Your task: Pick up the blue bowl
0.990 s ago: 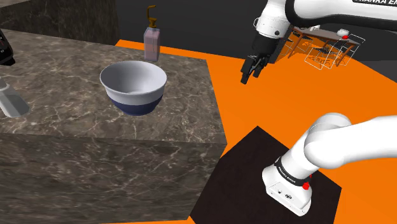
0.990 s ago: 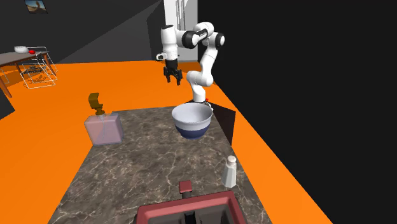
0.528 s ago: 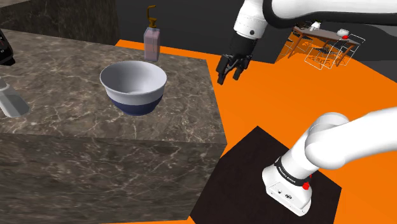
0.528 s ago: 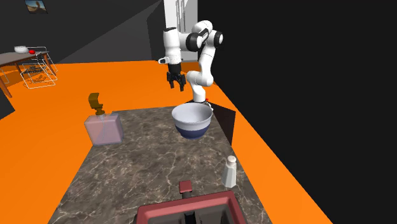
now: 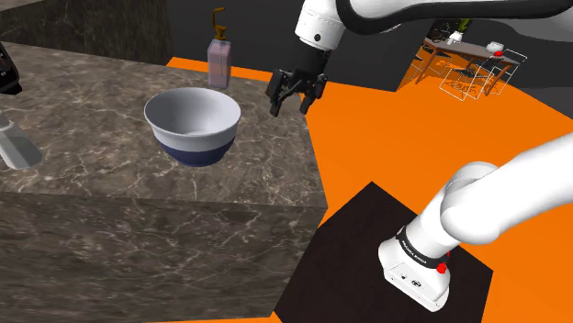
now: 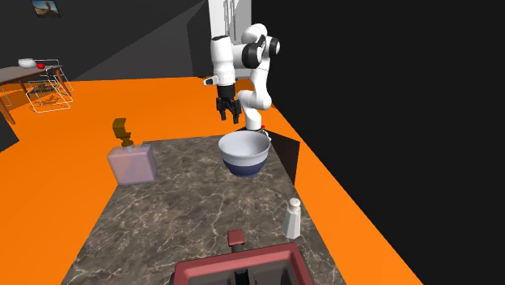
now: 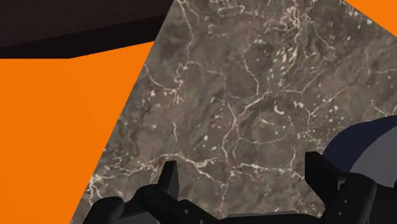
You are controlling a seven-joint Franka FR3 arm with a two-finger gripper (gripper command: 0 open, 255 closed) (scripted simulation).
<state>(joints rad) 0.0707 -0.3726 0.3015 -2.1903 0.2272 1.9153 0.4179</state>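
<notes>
The bowl (image 5: 193, 123) is white inside with a dark blue lower band and stands upright on the dark marble counter (image 5: 101, 188). In the second exterior view the bowl (image 6: 244, 153) sits near the counter's far edge. My black gripper (image 5: 290, 105) hangs open with nothing in it above the counter's far corner, to the shoulder view's right of the bowl and apart from it. From the other side the gripper (image 6: 227, 116) hovers just behind and above the bowl. Along the wrist, the gripper (image 7: 243, 170) points down at bare marble, with the bowl's blue side (image 7: 359, 141) just beyond one finger.
A pinkish soap dispenser (image 5: 219, 57) stands at the counter's back edge. A pale shaker (image 6: 292, 217) and a dark red box (image 6: 243, 265) sit at the near end in the second exterior view. The counter drops to orange floor (image 5: 413, 138) beside the black stand (image 5: 363, 239).
My gripper has swung toward the shoulder view's left, from over the orange floor to above the counter's corner, nearer the bowl. It stayed open. The bowl has not moved.
</notes>
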